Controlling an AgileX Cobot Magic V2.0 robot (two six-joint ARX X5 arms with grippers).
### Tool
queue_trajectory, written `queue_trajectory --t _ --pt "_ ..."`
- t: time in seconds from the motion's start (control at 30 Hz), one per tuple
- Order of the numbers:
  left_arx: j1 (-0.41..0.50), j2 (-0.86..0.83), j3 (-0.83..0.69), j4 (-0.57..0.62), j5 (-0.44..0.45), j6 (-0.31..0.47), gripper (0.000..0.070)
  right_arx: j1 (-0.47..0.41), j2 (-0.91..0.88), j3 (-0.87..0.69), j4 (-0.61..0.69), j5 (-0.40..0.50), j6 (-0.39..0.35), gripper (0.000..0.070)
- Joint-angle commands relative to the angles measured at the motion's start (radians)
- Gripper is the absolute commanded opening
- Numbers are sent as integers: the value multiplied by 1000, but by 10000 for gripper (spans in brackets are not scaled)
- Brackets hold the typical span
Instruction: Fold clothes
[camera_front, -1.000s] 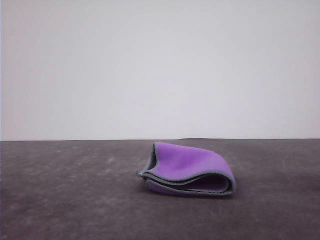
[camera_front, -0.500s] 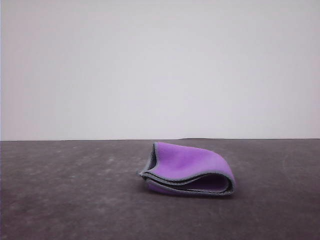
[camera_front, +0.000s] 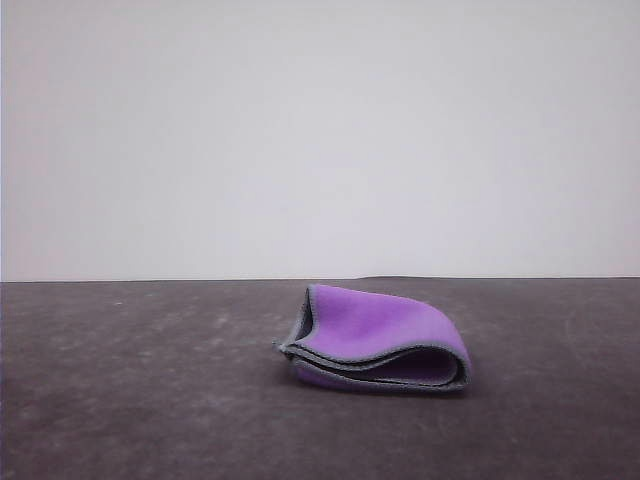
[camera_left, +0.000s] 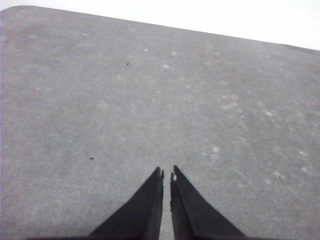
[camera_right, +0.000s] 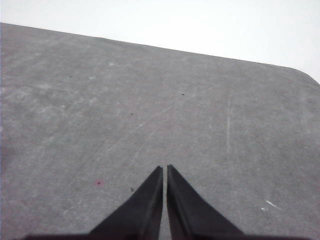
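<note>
The clothes (camera_front: 375, 340), a small purple cloth with a grey hem, lie folded over in layers on the dark grey table (camera_front: 150, 400), a little right of centre in the front view. In the left wrist view my left gripper (camera_left: 166, 173) is shut, its dark fingers tip to tip above bare tabletop with nothing between them. My right gripper (camera_right: 164, 168) in the right wrist view is likewise shut over bare table, holding nothing.
A plain white wall (camera_front: 320, 140) rises behind the table's far edge. The table's rounded corners appear in both wrist views, with bare grey surface around each gripper.
</note>
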Motion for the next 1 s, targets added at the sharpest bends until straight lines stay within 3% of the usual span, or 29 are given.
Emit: queue_trajectory --t 0.0,0.97 --pt "-1 -1 -18 -12 5 -4 16 0 0 -4 -9 4 23 6" --pt "-1 -1 -18 -12 5 -4 16 0 0 -4 19 -3 32 6"
